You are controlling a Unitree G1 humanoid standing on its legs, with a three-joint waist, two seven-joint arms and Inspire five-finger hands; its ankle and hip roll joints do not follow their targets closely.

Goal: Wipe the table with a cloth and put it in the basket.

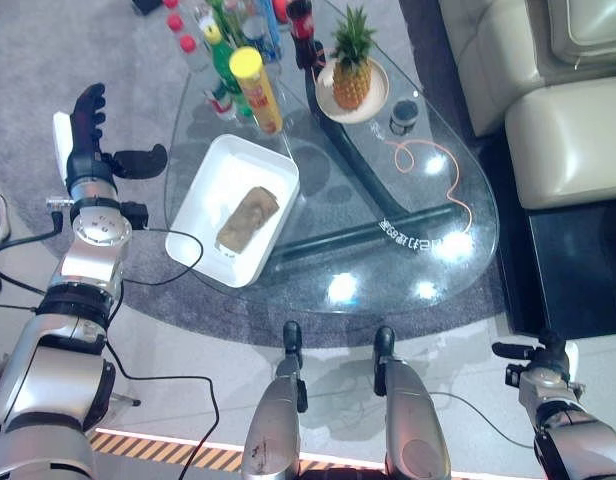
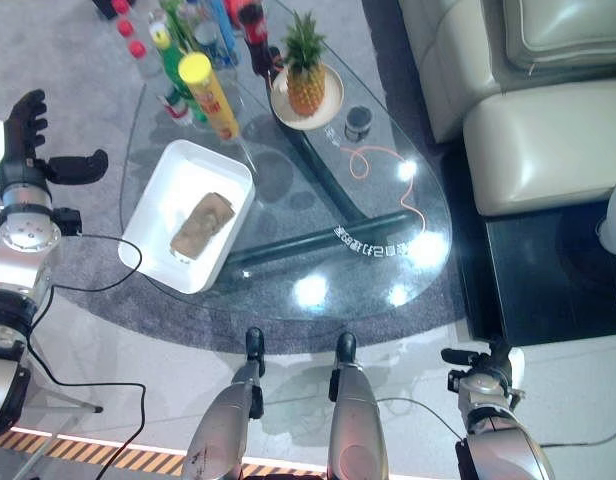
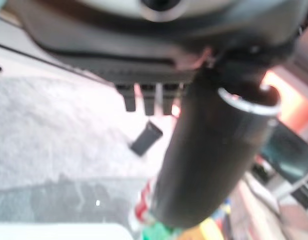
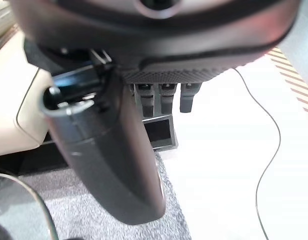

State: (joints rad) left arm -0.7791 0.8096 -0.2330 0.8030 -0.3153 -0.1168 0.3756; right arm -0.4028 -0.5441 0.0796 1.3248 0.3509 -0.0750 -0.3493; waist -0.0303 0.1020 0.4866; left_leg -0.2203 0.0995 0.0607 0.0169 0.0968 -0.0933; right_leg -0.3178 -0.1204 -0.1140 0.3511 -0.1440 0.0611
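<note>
Right hand (image 1: 544, 362): nearest the viewer, low off the near right rim of the glass table (image 1: 408, 290), over the pale floor. Well apart from the white basket (image 1: 198, 195). Fingers extended and relaxed, nothing in them.

Glass table: teardrop-shaped clear top on a grey rug; the landmark for all entries below.

White basket: a shallow rectangular tray on the table's left part, its long axis running from the near left edge toward the far middle of the table.

Cloth (image 1: 247, 219): a brownish folded piece lying inside the basket, toward its near half, long axis roughly in line with the basket's. It lies where the task sentence wants it at the end; the same arrangement would equally suit a cloth waiting to be taken out for wiping. The pictures do not settle which.

Left hand (image 1: 88, 135): raised just off the table's left edge, beside the basket's far end. Fingers straight, thumb spread wide toward the table, holding nothing. The cloth lies to this hand's right and a little nearer the viewer; this is plainly the closer hand.

Orange cord (image 1: 450, 185): looped on the table's right part.

Pineapple (image 1: 352, 75): on a plate at the far middle.

Yellow-capped canister (image 1: 256, 90) and bottles (image 1: 220, 50): far left corner of the table.

Cream sofa (image 1: 558, 90): beyond the table's right side.
</note>
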